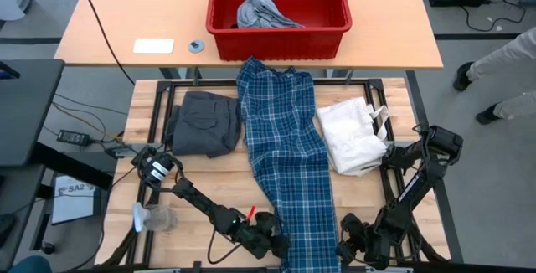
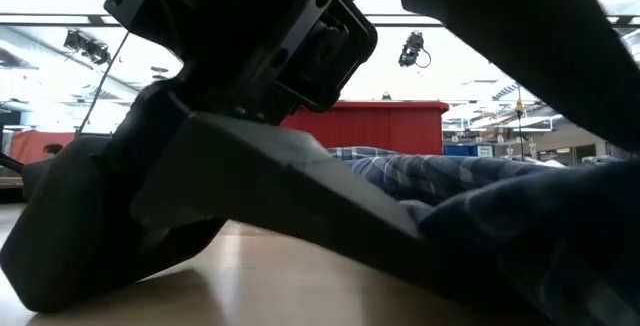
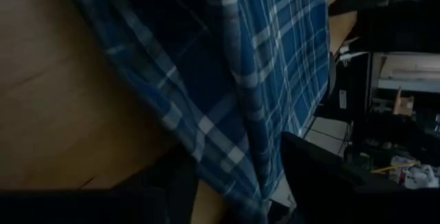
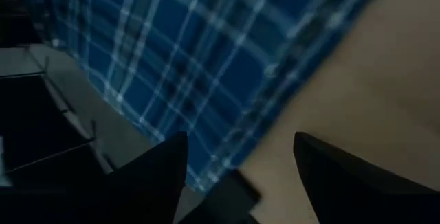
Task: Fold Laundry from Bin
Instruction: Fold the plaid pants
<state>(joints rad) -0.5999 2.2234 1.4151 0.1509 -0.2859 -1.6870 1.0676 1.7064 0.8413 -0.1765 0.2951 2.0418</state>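
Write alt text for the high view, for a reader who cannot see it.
A long blue-and-white plaid garment lies stretched down the wooden table, with the left gripper and right gripper at its near end. Folded dark grey shorts lie beside it, a white bag opposite; the red bin holds a grey piece.

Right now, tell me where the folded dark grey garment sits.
In the high view the dark grey garment lies on the table's left side, just left of the plaid garment, below the red bin.
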